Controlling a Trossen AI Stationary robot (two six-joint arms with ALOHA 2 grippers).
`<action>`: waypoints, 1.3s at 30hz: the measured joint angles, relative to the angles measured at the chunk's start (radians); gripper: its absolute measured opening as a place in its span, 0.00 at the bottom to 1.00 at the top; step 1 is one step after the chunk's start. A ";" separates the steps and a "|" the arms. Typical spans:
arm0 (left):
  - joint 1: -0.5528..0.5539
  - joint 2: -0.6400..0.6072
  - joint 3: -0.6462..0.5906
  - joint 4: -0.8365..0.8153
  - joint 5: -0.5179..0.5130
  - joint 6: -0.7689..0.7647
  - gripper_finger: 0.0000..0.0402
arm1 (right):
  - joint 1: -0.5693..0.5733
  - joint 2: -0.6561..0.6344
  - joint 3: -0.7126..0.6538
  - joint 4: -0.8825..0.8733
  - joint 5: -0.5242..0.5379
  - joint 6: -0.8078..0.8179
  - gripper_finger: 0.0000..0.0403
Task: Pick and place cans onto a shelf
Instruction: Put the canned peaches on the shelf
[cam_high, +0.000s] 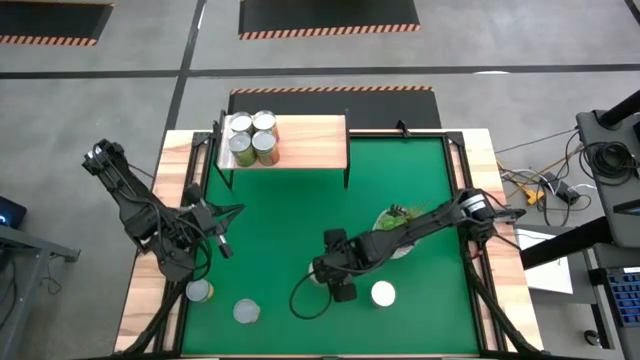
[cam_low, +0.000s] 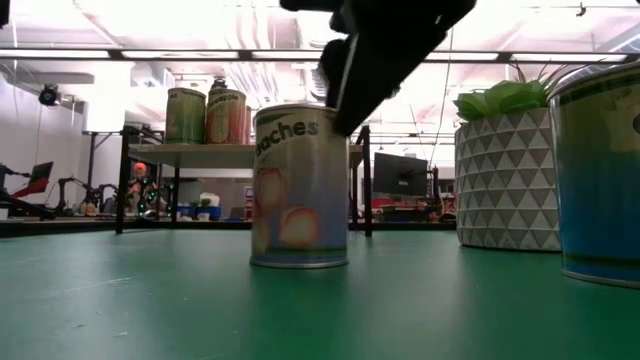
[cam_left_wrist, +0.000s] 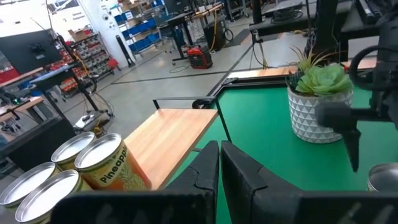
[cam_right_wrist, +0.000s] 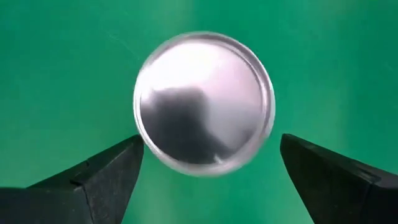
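Several cans (cam_high: 251, 138) stand upright in a cluster on the left end of the light-wood shelf (cam_high: 310, 140) at the mat's far edge. My right gripper (cam_right_wrist: 208, 146) is open and points down just above a peach-labelled can (cam_low: 298, 190), which stands upright on the green mat. The can's silvery top (cam_right_wrist: 204, 102) shows between the two fingers, which stand one on either side of it. My left gripper (cam_high: 222, 243) is shut and empty, held over the mat's left side.
Three more cans stand on the mat near its front edge: two on the left (cam_high: 199, 291) (cam_high: 246, 312) and one beside my right gripper (cam_high: 383, 294). A white pot with a green plant (cam_high: 395, 228) stands under my right arm. The shelf's right half (cam_left_wrist: 177, 134) is bare.
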 joint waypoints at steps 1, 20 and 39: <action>0.000 0.001 0.000 0.000 0.000 0.000 0.00 | -0.003 0.000 -0.008 0.024 -0.007 -0.001 0.91; 0.000 0.002 0.000 0.003 -0.001 0.000 0.00 | -0.025 0.000 -0.028 0.105 -0.030 -0.040 0.72; 0.000 0.002 0.002 0.008 -0.012 -0.001 0.00 | -0.241 -0.011 0.522 -0.228 0.009 -0.491 0.78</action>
